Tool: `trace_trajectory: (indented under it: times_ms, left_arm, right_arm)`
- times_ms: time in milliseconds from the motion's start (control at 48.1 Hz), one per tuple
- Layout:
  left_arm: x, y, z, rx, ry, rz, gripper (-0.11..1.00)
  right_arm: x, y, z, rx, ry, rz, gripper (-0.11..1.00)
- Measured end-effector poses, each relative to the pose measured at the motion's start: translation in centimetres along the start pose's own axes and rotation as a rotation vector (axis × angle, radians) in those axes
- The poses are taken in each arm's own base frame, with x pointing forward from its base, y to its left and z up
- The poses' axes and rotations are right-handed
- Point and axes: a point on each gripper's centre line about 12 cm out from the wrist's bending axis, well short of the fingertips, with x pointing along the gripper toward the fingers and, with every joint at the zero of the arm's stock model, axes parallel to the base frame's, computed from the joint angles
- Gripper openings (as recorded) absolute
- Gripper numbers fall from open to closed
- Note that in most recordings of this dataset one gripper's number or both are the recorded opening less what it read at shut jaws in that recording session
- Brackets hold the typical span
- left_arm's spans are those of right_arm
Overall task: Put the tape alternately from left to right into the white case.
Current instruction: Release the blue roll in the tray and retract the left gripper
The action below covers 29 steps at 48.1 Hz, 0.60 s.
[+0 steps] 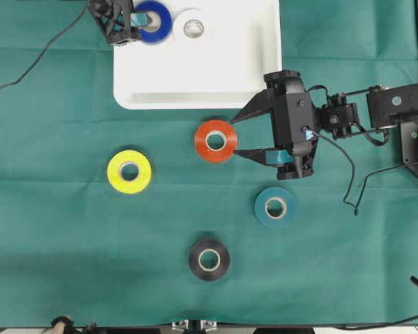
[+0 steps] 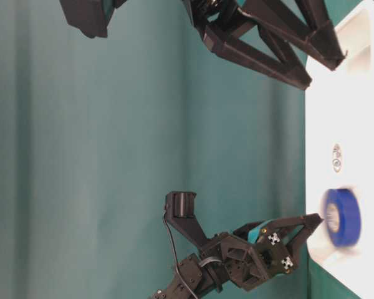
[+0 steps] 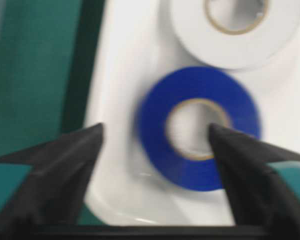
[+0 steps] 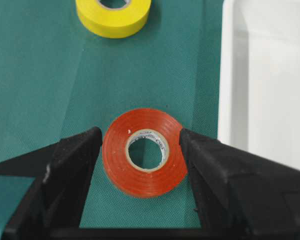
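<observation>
The white case (image 1: 195, 80) lies at the top middle, holding a white tape roll (image 1: 193, 28) and a blue tape roll (image 1: 153, 21) in its left corner. My left gripper (image 3: 156, 130) hangs open over the blue tape roll (image 3: 197, 127), which looks blurred. One fingertip is over its core hole and the other stands clear of its outer edge. My right gripper (image 4: 140, 132) is open, well above the cloth, with a finger on either side of the red tape roll (image 4: 145, 152), which lies flat just below the case. Yellow (image 1: 129, 171), teal (image 1: 275, 207) and black (image 1: 209, 259) tape rolls lie on the cloth.
Green cloth covers the table (image 1: 56, 229). The right arm (image 1: 376, 111) reaches in from the right edge with loose cables (image 1: 352, 188) trailing beside it. A cable (image 1: 35, 62) runs from the left gripper toward the left edge.
</observation>
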Motion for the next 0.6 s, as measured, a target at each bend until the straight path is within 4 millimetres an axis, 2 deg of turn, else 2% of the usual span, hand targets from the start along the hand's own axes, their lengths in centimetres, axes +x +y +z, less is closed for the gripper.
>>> trace_trajectory:
  times_ms: [104, 187, 603]
  left_arm:
    - [-0.04, -0.01, -0.03, 0.0, 0.0, 0.0, 0.79]
    - [-0.08, -0.02, -0.05, 0.0, 0.0, 0.0, 0.94]
    - [-0.74, 0.01, 0.05, -0.003, -0.013, 0.005, 0.95]
  right_arm:
    - [0.0, 0.0, 0.02, 0.0, -0.001, 0.0, 0.71]
    - [0.0, 0.0, 0.02, -0.002, -0.001, 0.0, 0.71]
    - [0.0, 0.0, 0.02, 0.0, -0.001, 0.0, 0.71]
